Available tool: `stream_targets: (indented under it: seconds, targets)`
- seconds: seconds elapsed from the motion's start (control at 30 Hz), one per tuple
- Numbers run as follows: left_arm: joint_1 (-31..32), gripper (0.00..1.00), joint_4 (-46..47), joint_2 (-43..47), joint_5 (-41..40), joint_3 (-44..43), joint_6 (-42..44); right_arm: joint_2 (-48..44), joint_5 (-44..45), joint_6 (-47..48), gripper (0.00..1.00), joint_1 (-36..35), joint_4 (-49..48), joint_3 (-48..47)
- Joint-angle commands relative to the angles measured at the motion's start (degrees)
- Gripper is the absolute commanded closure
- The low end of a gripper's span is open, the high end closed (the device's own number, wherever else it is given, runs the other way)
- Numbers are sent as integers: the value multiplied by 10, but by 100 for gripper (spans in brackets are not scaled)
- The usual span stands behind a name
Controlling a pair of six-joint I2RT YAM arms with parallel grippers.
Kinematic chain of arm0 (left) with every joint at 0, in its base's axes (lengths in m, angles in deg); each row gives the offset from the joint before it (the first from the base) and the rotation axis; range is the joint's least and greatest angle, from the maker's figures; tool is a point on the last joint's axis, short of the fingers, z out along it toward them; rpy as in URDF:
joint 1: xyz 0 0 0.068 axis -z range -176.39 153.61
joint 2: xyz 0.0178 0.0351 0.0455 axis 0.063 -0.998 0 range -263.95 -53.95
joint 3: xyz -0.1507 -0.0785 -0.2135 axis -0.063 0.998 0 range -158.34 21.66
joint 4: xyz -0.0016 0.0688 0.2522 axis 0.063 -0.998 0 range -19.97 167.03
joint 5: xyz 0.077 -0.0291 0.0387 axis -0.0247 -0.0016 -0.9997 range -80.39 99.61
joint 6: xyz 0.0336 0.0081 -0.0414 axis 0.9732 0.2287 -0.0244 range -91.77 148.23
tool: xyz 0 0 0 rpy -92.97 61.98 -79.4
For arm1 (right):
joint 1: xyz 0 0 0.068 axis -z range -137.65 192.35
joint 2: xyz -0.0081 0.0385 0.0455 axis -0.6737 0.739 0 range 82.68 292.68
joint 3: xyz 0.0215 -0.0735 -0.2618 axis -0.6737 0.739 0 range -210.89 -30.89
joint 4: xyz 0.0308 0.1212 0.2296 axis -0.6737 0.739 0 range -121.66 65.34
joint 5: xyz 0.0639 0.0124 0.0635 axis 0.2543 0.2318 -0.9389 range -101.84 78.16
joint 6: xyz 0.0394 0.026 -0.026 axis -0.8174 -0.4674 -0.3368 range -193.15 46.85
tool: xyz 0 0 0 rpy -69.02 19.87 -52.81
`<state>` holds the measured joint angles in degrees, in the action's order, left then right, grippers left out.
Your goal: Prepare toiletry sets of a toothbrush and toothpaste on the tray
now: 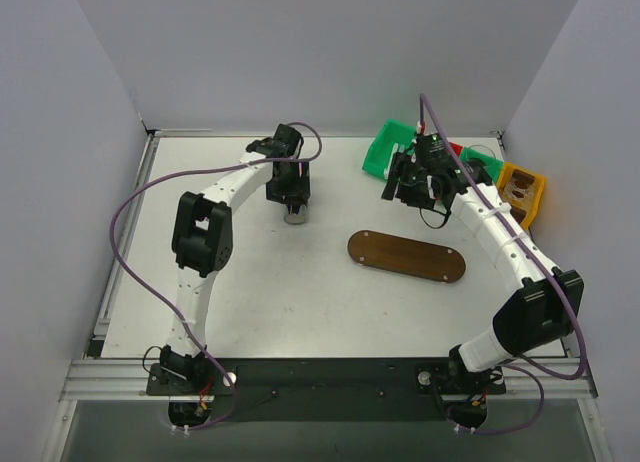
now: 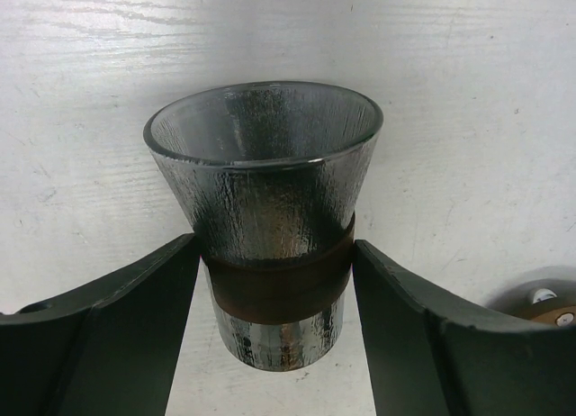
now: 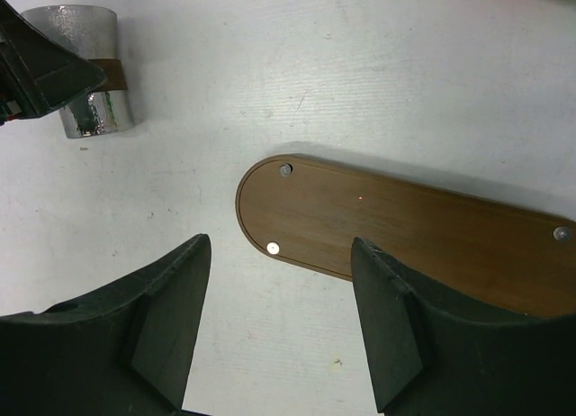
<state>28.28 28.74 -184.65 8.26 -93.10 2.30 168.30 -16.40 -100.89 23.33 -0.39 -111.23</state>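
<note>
LEFT ARM AT THE CUP: an empty clear cup [image 2: 265, 209] stands on the counter [image 1: 250, 282] well to the left of the bare tray [image 3: 405, 231], flanked by the left end effector [image 2: 274, 247]. Its fingers [image 2: 135, 317] sit at the cup's brown band on both sides, but whether they are clenched on it or loose cannot be told. The left arm reaches far forward from its base, elbow raised and wrist turned down over the cup. The right end effector [image 3: 279, 245] hangs released and empty near the tray's left end, its arm curving in from the right, with the bins [image 1: 385, 154] behind the tray. The task looks to be at its first step, getting a cup onto the tray, and no toothbrush or toothpaste shows. The next move likely calls for a firm hold on the cup, a lift, and a carry to the right, setting it upright on the tray
</note>
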Motion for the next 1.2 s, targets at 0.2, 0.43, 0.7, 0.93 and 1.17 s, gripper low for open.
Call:
stream_targets:
  seconds: [0.2,0.43,0.7,0.93,1.17]
  targets:
    - [-7,23,33,0,-15,59,21,24,-26,23,41,7,12,-36]
    - [-6,22,24,-5,-32,79,23,25,-25,15,39,6,8,-29]
    - [0,11,21,-33,-41,73,44,20,-23,12,38,5,5,-22]
    - [2,56,43,-10,-38,92,52,15,-12,10,39,5,4,-19]
    - [2,83,107,82,13,127,83,16,-13,16,40,7,3,-40]
